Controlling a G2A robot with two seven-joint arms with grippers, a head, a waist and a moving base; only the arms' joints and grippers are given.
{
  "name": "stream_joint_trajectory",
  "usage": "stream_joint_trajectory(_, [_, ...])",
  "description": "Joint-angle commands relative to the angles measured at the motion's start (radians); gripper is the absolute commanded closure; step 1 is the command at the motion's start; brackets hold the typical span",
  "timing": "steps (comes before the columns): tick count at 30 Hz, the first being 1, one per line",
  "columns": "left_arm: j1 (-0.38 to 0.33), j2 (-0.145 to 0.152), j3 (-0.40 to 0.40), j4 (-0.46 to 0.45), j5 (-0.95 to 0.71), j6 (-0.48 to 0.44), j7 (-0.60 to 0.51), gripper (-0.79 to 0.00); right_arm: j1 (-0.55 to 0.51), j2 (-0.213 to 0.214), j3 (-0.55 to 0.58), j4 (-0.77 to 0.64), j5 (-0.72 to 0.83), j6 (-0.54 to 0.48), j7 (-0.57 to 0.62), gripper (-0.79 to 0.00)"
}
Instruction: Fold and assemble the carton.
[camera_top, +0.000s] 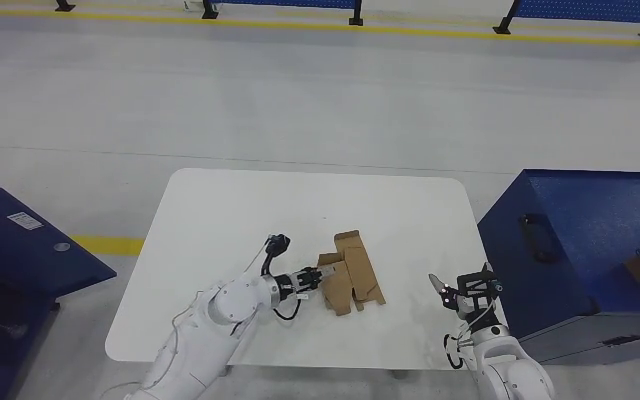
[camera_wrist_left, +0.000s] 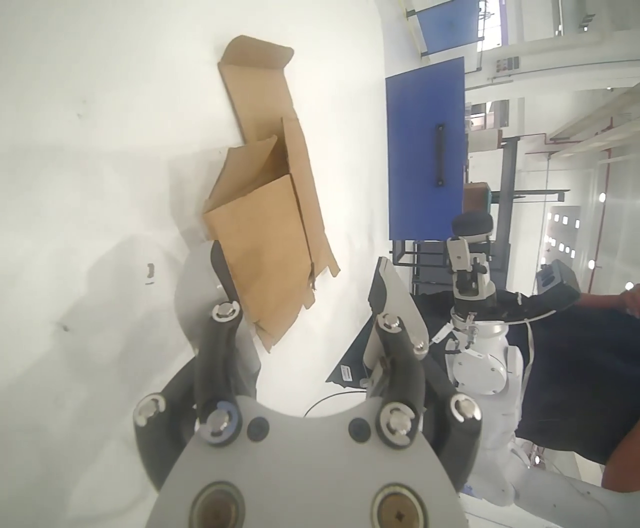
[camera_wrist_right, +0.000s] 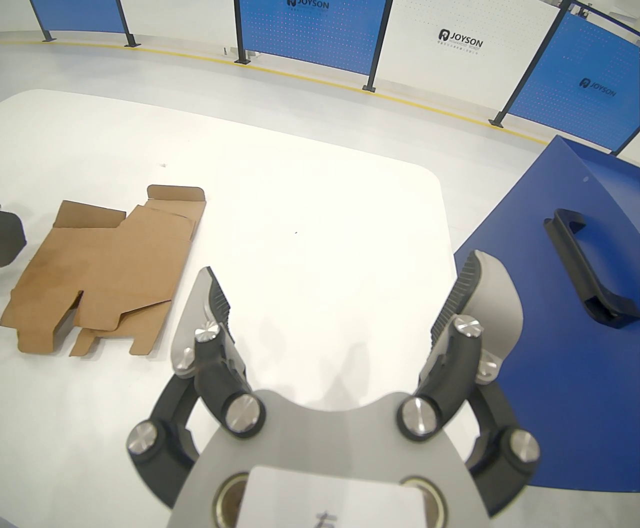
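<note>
White surface carries the work. Nearest, the left fingers stand spread wide and grip nothing. The carton lies mostly flat just ahead of them, its near corner against one finger and the other finger well clear. Whether that finger sits under the corner or merely beside it, I cannot tell. Thin brown card like this is probably light, springy along its creases and easily crumpled, so a raised flap edge looks a better hold than mid-sheet. One panel stands up slightly, hiding the folds beneath. Farther off, the right fingers are likewise spread and empty, well apart from the carton, beside a blue cabinet.
</note>
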Motion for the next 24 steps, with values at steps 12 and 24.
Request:
stream_joint_trajectory(12, [-0.082, -0.040, 0.062, 0.149, -0.046, 0.014, -0.030, -0.231, 0.000, 0.000, 0.000, 0.000, 0.000, 0.000, 0.000, -0.785])
stream_joint_trajectory(24, [-0.125, -0.057, 0.041, 0.222, -0.194, -0.123, -0.150, 0.000, 0.004, 0.000, 0.005, -0.001, 0.006, -0.003, -0.002, -0.785])
